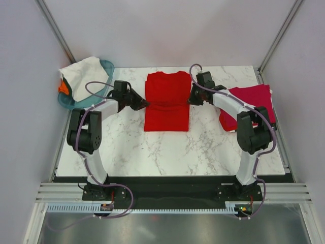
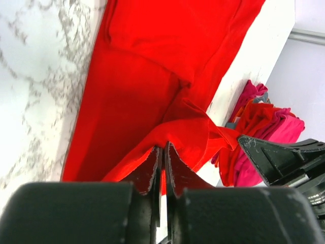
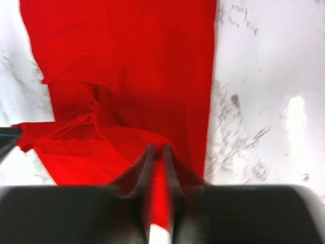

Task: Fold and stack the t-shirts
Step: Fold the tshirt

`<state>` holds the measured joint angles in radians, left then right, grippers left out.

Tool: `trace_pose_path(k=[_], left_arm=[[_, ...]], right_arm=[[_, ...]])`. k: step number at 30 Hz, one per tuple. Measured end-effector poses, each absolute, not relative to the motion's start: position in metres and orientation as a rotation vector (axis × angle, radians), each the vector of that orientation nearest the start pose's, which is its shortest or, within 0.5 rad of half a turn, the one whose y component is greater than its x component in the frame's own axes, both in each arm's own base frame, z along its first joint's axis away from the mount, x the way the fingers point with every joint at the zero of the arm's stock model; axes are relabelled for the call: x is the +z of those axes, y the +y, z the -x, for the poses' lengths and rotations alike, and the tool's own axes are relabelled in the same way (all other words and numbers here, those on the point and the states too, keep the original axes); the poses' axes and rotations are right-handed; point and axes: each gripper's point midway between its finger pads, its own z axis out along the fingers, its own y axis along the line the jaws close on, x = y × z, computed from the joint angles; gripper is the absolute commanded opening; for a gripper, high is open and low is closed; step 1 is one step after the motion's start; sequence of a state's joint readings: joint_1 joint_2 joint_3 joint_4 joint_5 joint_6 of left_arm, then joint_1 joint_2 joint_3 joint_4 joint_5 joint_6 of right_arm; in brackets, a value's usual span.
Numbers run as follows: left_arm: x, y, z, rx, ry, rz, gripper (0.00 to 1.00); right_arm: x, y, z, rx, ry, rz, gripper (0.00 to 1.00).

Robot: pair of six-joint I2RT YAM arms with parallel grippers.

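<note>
Veined marble (image 1: 152, 150) holds a soft red t-shirt (image 1: 166, 104) (creased rectangle), left gripper (image 2: 163, 148) and right gripper (image 3: 157, 149) clamping it.

Matt red cloth t-shirt (image 1: 167, 101) on glossy marble-patterned table (image 1: 152, 152).

Overhead view: bright, even, diffuse light; faint soft shadows beneath both arms on the marble table (image 1: 167, 147). Right wrist view: soft overall, right gripper (image 3: 158, 150) smeared, white glare patch on the marble. Left wrist view: sharper; left gripper (image 2: 163, 150) defocused at its near body; bright red t-shirt (image 2: 132, 76) oversaturated, folds losing detail.
</note>
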<state>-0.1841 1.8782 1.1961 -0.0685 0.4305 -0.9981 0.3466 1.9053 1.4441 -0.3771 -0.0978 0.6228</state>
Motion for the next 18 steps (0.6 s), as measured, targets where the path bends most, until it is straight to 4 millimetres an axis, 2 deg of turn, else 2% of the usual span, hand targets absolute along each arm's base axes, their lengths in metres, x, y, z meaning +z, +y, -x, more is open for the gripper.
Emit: trace_pose_path(k=[1, 3, 4, 6, 9, 11, 14, 18], left_arm=[[0.089, -0.191, -0.448, -1.058, 2.377, 0.766, 0.31], [0.085, -0.193, -0.455, -1.078, 2.373, 0.767, 0.49], [0.083, -0.193, -0.459, -1.08, 2.37, 0.768, 0.67], [0.08, -0.192, -0.464, -1.083, 2.37, 0.772, 0.75], [0.077, -0.189, -0.462, -1.066, 2.385, 0.773, 0.77], [0.076, -0.186, -0.458, -1.048, 2.402, 0.763, 0.77], [0.075, -0.181, -0.442, -1.023, 2.418, 0.728, 0.75], [0.074, -0.174, -0.406, -0.991, 2.458, 0.68, 0.73]], right_arm=[[0.1, 0.206, -0.453, 0.553, 2.461, -0.309, 0.52], [0.094, 0.205, -0.461, 0.545, 2.454, -0.326, 0.76], [0.091, 0.204, -0.466, 0.539, 2.45, -0.333, 0.77], [0.087, 0.202, -0.47, 0.525, 2.444, -0.333, 0.77], [0.085, 0.199, -0.47, 0.527, 2.426, -0.329, 0.75], [0.083, 0.196, -0.461, 0.528, 2.424, -0.32, 0.72], [0.075, 0.191, -0.435, 0.544, 2.445, -0.302, 0.67], [0.065, 0.194, -0.4, 0.618, 2.484, -0.258, 0.64]])
